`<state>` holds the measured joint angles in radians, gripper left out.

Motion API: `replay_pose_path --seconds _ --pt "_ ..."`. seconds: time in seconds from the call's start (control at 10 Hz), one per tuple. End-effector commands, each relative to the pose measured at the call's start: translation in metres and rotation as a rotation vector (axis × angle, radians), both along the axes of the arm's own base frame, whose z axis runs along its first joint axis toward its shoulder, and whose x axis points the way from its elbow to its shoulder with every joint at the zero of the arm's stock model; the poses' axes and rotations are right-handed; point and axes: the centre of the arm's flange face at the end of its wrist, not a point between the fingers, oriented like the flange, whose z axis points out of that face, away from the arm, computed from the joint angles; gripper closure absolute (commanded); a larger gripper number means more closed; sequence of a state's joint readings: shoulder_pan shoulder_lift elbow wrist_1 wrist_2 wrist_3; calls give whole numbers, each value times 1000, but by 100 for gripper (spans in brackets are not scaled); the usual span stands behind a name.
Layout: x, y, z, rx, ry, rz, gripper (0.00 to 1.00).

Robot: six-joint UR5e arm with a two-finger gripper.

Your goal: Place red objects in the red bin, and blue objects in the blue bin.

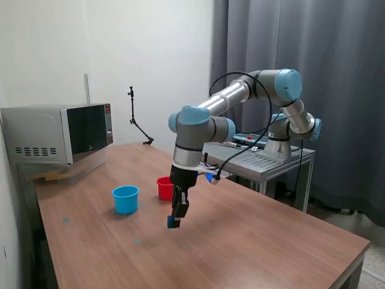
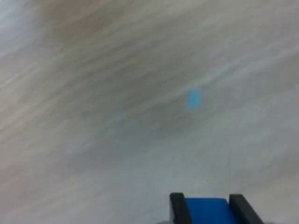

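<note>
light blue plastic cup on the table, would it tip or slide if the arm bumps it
The small round light blue plastic cup looks thin-walled and, as far as can be seen, empty, so probably light; a bump would likely slide it on the smooth wooden table. It stands upright and squat, so tipping seems less likely unless hit near the rim.

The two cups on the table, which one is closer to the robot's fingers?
The small round red plastic cup. It stands just behind the fingers in the exterior view, while the wider light-blue plastic cup sits farther off toward that view's left.
</note>
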<state>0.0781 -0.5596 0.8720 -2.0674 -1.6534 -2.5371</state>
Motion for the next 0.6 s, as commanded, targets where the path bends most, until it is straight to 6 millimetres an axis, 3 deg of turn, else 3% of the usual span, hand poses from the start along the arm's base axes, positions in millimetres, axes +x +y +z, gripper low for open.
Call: replay_pose_path --seconds 0.0,0.2,0.3,0.5 --pt "4 61 52 34 35 -56 100" --pt "17 139 70 48 14 -80 100" --pt "20 177 70 46 2 -113 100" --pt "27 221 60 39 -65 -157 100"
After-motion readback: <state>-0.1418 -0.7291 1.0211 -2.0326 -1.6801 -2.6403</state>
